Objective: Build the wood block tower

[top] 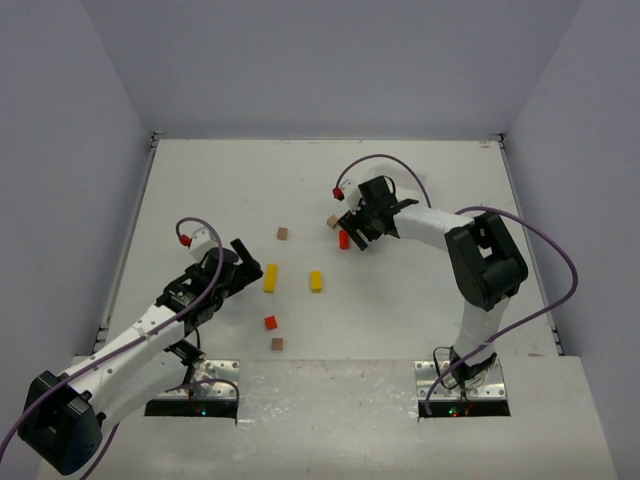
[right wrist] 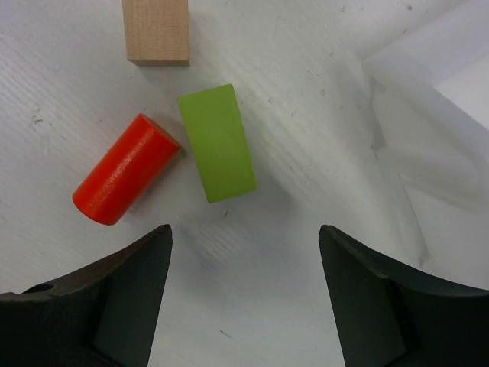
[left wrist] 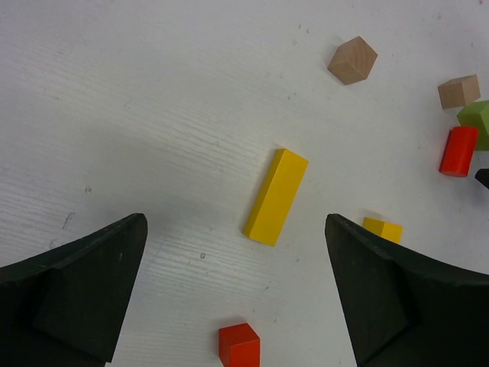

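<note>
No stack stands; the wooden blocks lie singly on the white table. In the left wrist view a long yellow block (left wrist: 276,196) lies just ahead of my open, empty left gripper (left wrist: 235,229), with a red cube (left wrist: 239,345) between the fingers and a short yellow block (left wrist: 382,228) by the right finger. My right gripper (right wrist: 244,237) is open and empty, just short of a green block (right wrist: 218,142), a red cylinder (right wrist: 126,168) and a plain brown block (right wrist: 157,30). From above, the left gripper (top: 245,262) is beside the long yellow block (top: 270,278), and the right gripper (top: 355,225) is just right of the cylinder (top: 344,239).
Two brown cubes (top: 283,234) (top: 277,344) lie loose, with the red cube (top: 270,322) and short yellow block (top: 316,281) near the middle. A clear plastic tray edge (right wrist: 428,69) shows at the right of the right wrist view. Walls enclose the table.
</note>
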You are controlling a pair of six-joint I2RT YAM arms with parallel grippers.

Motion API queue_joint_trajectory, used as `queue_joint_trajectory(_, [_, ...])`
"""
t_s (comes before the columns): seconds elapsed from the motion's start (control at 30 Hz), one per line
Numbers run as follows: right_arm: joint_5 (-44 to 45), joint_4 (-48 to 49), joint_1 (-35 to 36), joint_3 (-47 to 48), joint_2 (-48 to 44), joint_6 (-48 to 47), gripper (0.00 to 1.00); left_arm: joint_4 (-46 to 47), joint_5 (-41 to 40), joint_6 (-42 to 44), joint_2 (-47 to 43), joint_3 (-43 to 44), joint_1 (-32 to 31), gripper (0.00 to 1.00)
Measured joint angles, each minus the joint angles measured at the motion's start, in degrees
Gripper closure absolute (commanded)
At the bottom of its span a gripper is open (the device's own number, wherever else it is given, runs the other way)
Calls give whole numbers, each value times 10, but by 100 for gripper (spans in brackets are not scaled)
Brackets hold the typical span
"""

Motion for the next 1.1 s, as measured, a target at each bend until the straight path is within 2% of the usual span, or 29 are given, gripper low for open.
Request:
queue_joint_trajectory(0.07, [-3, 0, -1, 11, 8, -7, 31, 0, -2, 1, 1, 0, 0, 0])
queue_joint_trajectory(0.23, [-12, 2, 0, 46, 44, -16, 35, 0, -9, 1, 10, 1, 0, 0])
queue_joint_trajectory(0.37, [-17, 2, 0, 76, 78, -13, 45, 0, -14, 1, 17, 4, 0, 0])
queue_joint_trajectory(0.53, [-30, 3, 0, 95, 95, -4, 72, 0, -19, 1, 18, 7, 0, 0])
queue_joint_trajectory(0.63, [-36, 5, 0, 96, 96, 8, 81, 0, -19, 2, 18, 8, 0, 0])
queue_joint_trajectory(0.87, [-31, 19, 0, 82, 89, 47, 91, -1, -17, 3, 22, 9, 0, 0])
queue_joint_trajectory(1.1, [11, 9, 4, 14, 4, 139, 91, -1, -6, 3, 23, 9, 0, 0])
